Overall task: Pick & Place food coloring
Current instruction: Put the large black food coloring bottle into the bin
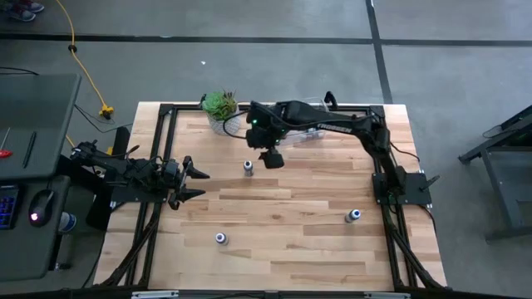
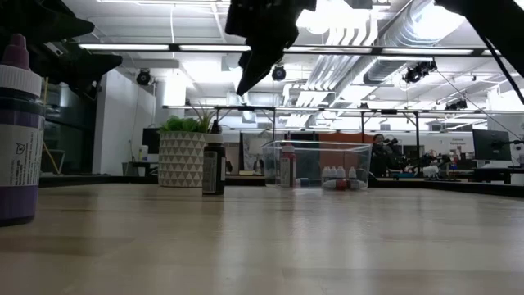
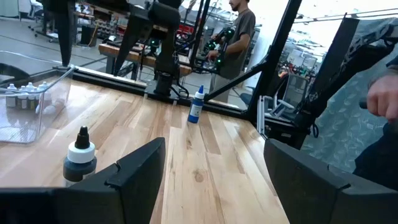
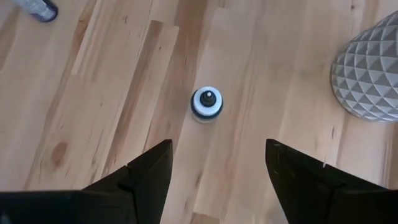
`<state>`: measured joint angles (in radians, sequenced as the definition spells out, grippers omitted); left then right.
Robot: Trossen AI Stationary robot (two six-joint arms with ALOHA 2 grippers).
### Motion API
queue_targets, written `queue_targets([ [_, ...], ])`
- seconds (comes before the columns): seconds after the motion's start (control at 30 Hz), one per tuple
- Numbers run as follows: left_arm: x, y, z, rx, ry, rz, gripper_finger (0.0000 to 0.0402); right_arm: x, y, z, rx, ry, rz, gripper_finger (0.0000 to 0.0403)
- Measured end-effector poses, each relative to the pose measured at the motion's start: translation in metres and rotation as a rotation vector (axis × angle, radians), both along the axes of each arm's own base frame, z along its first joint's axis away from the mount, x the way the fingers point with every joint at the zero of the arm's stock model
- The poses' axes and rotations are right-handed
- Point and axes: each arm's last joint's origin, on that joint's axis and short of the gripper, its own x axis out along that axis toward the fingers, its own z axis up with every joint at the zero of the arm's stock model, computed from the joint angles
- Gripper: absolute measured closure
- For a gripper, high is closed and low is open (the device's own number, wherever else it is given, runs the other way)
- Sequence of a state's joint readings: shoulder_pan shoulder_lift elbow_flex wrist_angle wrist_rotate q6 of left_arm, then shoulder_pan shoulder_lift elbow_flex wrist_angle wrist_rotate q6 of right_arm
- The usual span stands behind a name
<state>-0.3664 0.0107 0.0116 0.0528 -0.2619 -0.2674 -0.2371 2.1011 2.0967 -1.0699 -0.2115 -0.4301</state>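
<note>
Three food coloring bottles stand upright on their bases on the wooden table: a dark one near the middle, a purple one toward the near left, and a blue one at the right. Several tiny bottles sit in the clear bin at the far edge. My right gripper hangs open above the table, slanting down, just right of the dark bottle and clear of it. My left gripper waits open and level at the table's left edge.
A green plant in a white patterned pot stands at the far edge, left of the bin and close to my right gripper. Black frame rails run along the table's sides. A person stands beyond the table's right side.
</note>
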Motion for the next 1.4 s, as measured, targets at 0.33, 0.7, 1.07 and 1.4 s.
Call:
queue_targets([
  [0.33, 0.000, 0.000, 0.000, 0.000, 0.000, 0.000, 0.0130, 0.030, 0.000, -0.029, 0.065, 0.027, -0.048, 0.0158],
  [0.7, 0.000, 0.000, 0.000, 0.000, 0.000, 0.000, 0.0130, 0.043, 0.008, -0.066, 0.113, 0.117, -0.079, 0.0158],
  [1.07, 0.000, 0.000, 0.000, -0.001, -0.001, 0.000, 0.0130, 0.056, 0.008, -0.084, 0.113, 0.093, -0.115, 0.0158],
  [1.4, 0.000, 0.000, 0.000, 0.000, 0.000, 0.000, 0.0130, 0.057, 0.008, -0.085, 0.118, 0.089, -0.143, 0.0182],
])
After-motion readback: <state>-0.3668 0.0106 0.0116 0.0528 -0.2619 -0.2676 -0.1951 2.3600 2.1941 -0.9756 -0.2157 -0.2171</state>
